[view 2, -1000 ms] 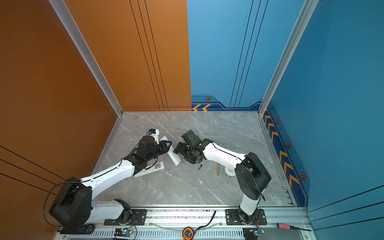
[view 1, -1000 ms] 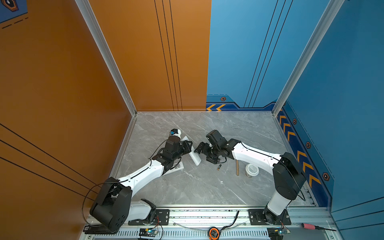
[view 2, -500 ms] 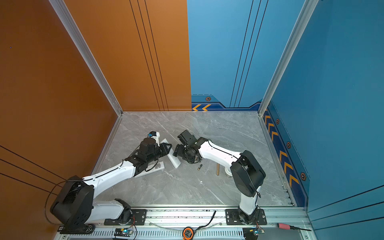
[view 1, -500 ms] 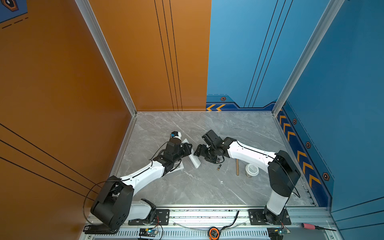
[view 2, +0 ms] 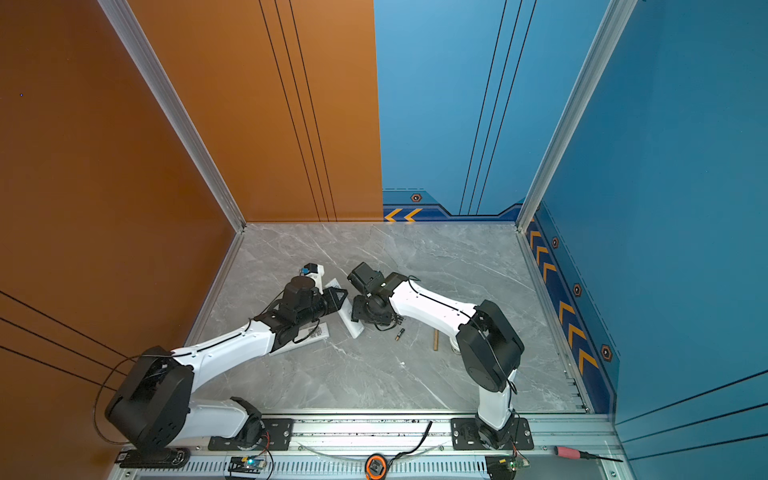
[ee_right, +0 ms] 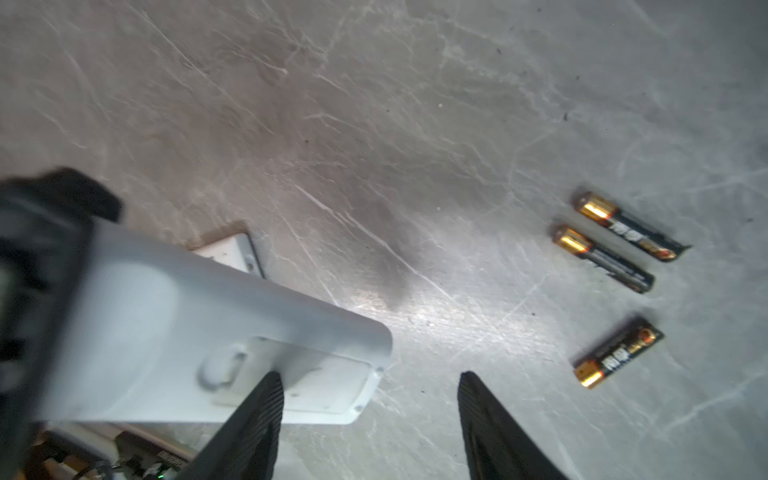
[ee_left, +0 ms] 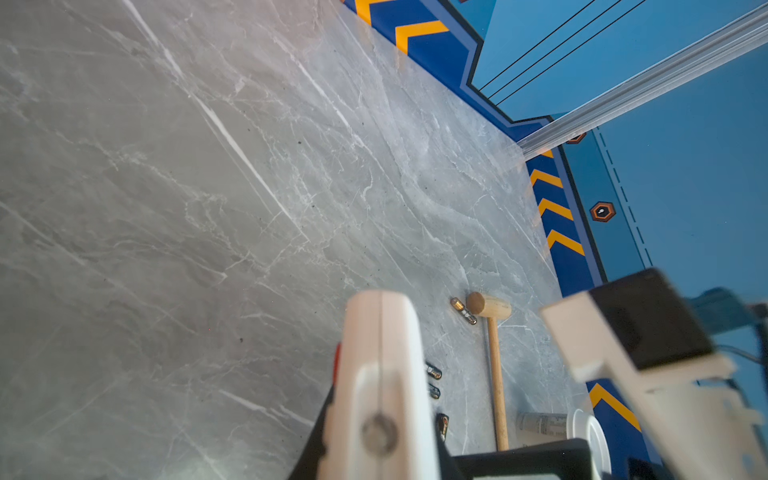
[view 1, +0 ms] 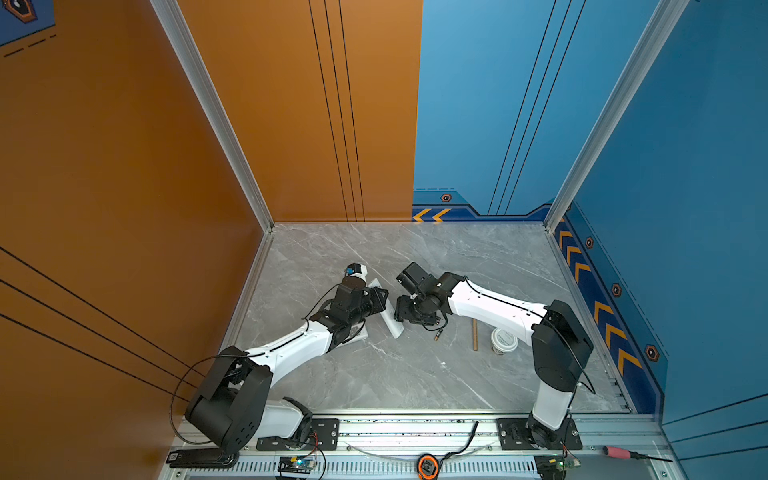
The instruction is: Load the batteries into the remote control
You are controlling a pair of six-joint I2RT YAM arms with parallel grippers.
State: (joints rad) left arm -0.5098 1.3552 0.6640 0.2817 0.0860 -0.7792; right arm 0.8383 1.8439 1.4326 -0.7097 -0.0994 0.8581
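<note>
The remote control (ee_right: 187, 316) is being clamped by the left tool (view 1: 378, 300); the right tool (ee_right: 370, 419) is being held, jaws apart, at its cover. The batteries (ee_right: 602, 257) are lying nearby on the table (ee_right: 374, 124): light, stiff, slick, probably best pinched mid-body.

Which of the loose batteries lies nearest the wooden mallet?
The battery right beside the mallet's head; the other three lie grouped together, clearly farther from it.

Both top views look down over the whole tabletop (view 1: 374, 374); wrist cameras close behind left claw (view 1: 380, 300) and right claw (ee_right: 368, 376) share batteries (ee_right: 602, 262) ahead.
</note>
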